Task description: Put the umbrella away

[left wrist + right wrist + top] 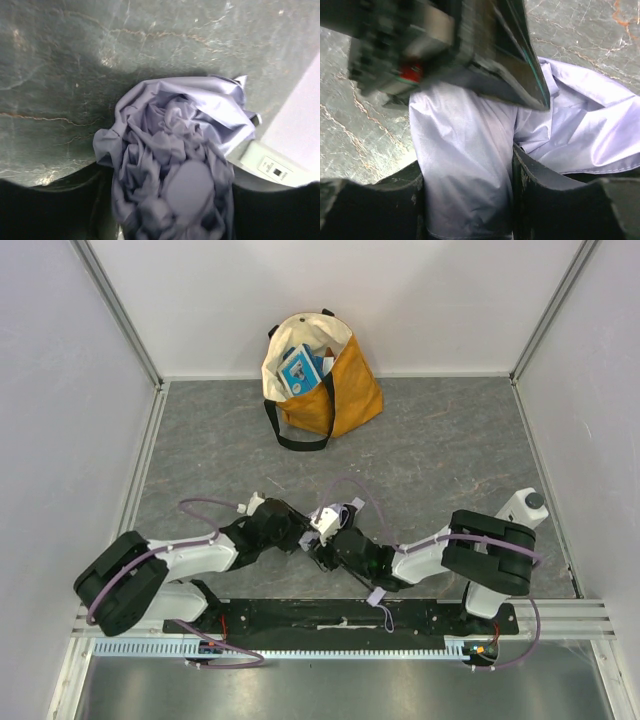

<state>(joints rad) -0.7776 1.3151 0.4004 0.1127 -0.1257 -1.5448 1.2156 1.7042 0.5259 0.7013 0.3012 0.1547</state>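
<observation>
Both arms meet at the worktop's near middle. The left tool opens around the bunched umbrella and the right tool pinches a fold alongside, probably compacting it for the far tote bag.

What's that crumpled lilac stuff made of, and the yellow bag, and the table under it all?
The umbrella looks like thin, smooth synthetic cloth, faintly shiny, creasing sharply. The tote bag seems matte woven canvas, slumping softly. The tabletop looks like grey veined stone, possibly a printed laminate.
</observation>
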